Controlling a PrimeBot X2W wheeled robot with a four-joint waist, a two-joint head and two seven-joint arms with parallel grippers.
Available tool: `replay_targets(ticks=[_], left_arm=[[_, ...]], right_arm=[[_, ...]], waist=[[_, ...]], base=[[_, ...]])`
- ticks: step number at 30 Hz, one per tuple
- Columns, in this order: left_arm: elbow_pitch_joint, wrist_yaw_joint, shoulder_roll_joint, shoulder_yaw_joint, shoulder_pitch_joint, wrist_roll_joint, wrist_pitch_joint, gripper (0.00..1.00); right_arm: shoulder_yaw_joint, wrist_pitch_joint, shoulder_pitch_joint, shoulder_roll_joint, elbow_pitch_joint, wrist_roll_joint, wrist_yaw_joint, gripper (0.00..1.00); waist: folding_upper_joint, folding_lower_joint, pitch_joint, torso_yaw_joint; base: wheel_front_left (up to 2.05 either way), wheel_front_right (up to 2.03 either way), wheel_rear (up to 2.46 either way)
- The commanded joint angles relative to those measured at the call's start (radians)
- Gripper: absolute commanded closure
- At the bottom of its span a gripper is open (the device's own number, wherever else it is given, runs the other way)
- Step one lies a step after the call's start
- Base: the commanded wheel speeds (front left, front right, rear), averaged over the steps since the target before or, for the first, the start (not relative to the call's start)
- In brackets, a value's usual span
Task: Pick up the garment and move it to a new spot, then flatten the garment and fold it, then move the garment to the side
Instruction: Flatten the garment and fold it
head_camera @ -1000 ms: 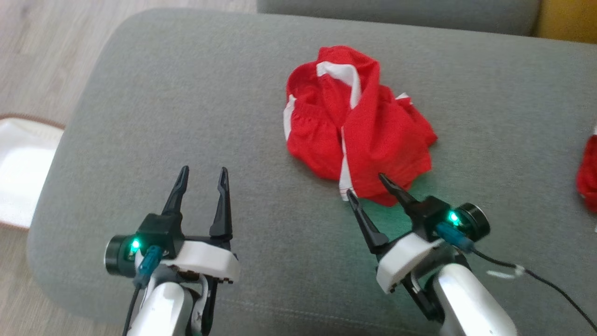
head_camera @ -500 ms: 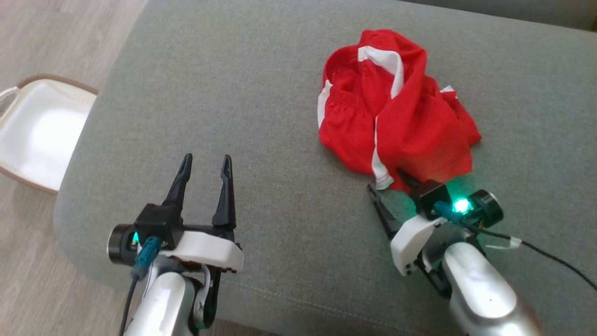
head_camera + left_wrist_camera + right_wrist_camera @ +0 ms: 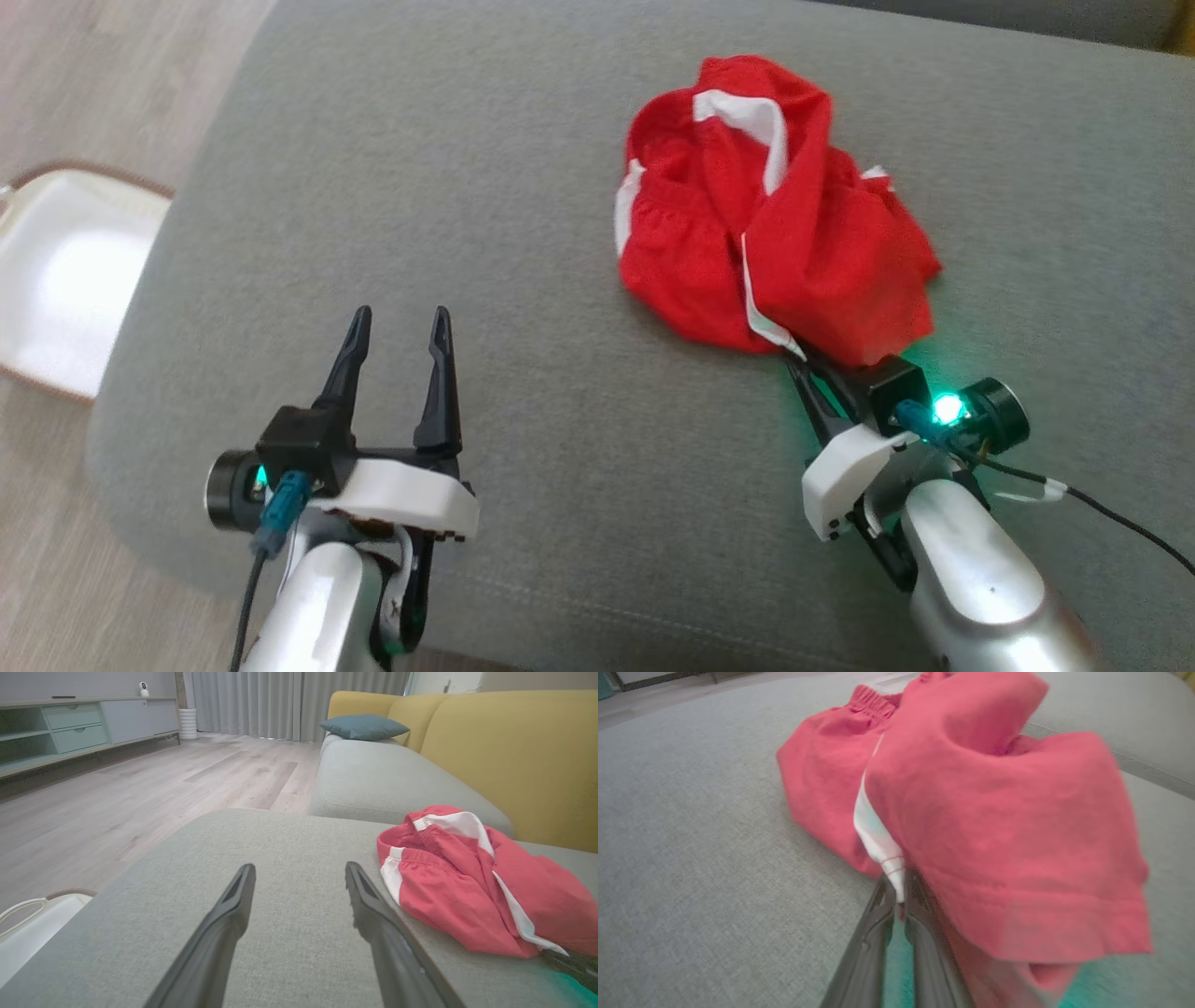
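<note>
Red garment (image 3: 775,224) lies in a bunch on the grey sofa cushion (image 3: 420,140). The right fingers (image 3: 810,387) are pinched tight on its near edge, by the white stripe (image 3: 761,317). The left fingers (image 3: 437,373) are spread apart, hold nothing, and sit well away from it.

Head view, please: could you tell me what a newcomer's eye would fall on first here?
The crumpled red garment with white stripes, lying right of centre on the grey sofa cushion, stands out first. The right gripper is shut on its near white-striped edge, with a green light glowing by its wrist. The left gripper is open over bare cushion at lower left.
</note>
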Motion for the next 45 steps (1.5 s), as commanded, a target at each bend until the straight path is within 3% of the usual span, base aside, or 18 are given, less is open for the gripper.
replay_targets(ticks=[1,6,18,27,28,29,45], left_arm=[[-0.027,-0.001,0.002,0.038,-0.037,0.005,-0.005,0.00],[-0.025,-0.007,0.002,0.059,-0.027,0.014,-0.005,0.00],[-0.020,-0.026,0.002,0.086,-0.020,0.036,-0.005,0.00],[-0.010,-0.033,0.002,0.087,-0.021,0.044,-0.005,0.00],[-0.009,-0.034,0.002,0.088,-0.021,0.045,-0.005,0.00],[-0.008,-0.035,0.002,0.089,-0.022,0.046,-0.005,0.00],[-0.007,-0.060,0.002,0.087,-0.043,0.019,-0.005,0.00]], right_arm=[[0.015,-0.017,-0.024,0.018,-0.036,0.004,0.003,1.00],[0.026,-0.038,0.027,-0.004,-0.099,0.002,0.003,1.00],[0.060,0.007,0.196,-0.169,-0.297,0.040,0.003,1.00],[-0.001,0.009,0.238,-0.156,-0.299,0.023,0.003,1.00],[-0.011,0.002,0.239,-0.149,-0.300,0.019,0.003,0.17],[-0.025,-0.006,0.241,-0.138,-0.301,0.018,0.003,0.00],[-0.235,-0.121,0.242,0.011,-0.469,0.070,0.003,0.00]], waist=[[-0.0001,0.0000,-0.020,-0.029],[-0.0001,0.0000,-0.063,-0.108],[-0.0001,0.0000,-0.113,-0.304],[-0.0001,0.0000,-0.119,-0.357],[-0.0001,0.0000,-0.119,-0.358],[-0.0001,0.0000,-0.119,-0.359],[-0.0001,0.0000,-0.117,-0.338]], base=[[0.00,0.00,0.00],[0.00,0.00,0.00],[0.00,0.00,0.00],[0.00,0.00,0.00],[0.00,0.00,0.00],[0.00,0.00,0.00],[0.00,0.00,0.00]])
